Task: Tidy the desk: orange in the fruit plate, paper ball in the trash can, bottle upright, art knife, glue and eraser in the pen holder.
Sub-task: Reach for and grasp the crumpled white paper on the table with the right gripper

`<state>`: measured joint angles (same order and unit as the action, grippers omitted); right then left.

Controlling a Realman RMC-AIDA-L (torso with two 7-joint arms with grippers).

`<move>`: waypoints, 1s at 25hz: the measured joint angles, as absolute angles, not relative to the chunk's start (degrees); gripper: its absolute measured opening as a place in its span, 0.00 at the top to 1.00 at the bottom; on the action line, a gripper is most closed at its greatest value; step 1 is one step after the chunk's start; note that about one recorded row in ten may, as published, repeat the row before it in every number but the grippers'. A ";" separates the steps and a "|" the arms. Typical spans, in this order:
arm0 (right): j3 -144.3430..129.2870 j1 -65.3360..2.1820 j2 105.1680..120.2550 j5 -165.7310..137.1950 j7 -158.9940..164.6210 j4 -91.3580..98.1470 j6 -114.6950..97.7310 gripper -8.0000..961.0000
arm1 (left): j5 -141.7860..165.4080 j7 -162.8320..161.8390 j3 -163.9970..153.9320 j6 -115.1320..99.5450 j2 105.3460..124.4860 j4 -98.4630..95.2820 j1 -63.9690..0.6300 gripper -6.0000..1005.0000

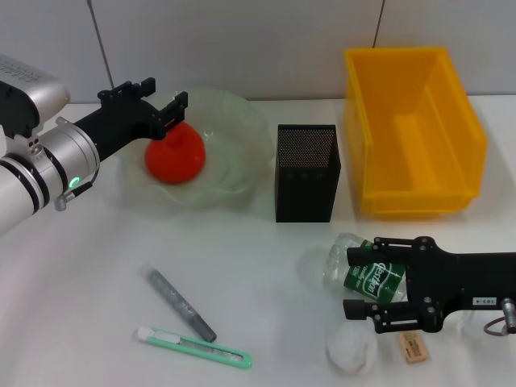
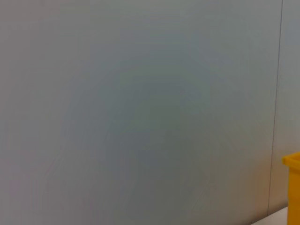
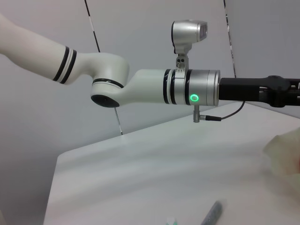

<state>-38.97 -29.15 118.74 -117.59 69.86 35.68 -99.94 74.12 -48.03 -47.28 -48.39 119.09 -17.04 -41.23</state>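
**Operator:** Where do my two grippers stand?

**Observer:** Your left gripper (image 1: 153, 103) is over the far-left rim of the glass fruit plate (image 1: 234, 121), fingers spread apart, one tip just above the orange (image 1: 174, 153). The orange itself lies in the plate, not gripped. Your right gripper (image 1: 355, 282) hovers well above the table at the near right, its two fingers above the clear bottle (image 1: 367, 270) with the green label. The bottle lies on its side, and the fingers neither press on it nor bracket it.

**Operator:** And the small things?

**Observer:** The crumpled paper ball (image 1: 351, 348) sits just in front of your right gripper, with the eraser (image 1: 413, 347) beside it, under the arm. Out on the near-left of the table (image 1: 81, 306) the grey glue stick (image 1: 181, 303) lies slantwise, and the green art knife (image 1: 193, 347) lies just in front of it, nearly touching its end. The black mesh pen holder (image 1: 307, 172) stands upright between the plate and the yellow bin (image 1: 411, 129) (your trash can, by the look of it).
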 joint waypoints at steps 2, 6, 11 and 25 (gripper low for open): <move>-39.01 -29.20 118.74 -117.59 69.86 35.68 -99.94 0.18 | 74.12 -48.36 -47.25 -48.85 119.09 -17.08 -41.16 0.52; -38.95 -29.27 118.74 -117.59 69.87 35.73 -99.87 0.18 | 73.68 -53.32 -47.26 -55.89 118.70 -18.10 -39.66 0.28; -38.27 -29.38 118.72 -117.14 69.87 35.91 -99.84 0.18 | 73.76 -58.44 -47.54 -62.03 118.31 -20.24 -37.61 0.24; -38.24 -30.74 118.84 -116.94 69.84 35.91 -99.69 0.18 | 87.11 -75.52 -50.09 -90.23 114.98 -28.58 -26.49 0.23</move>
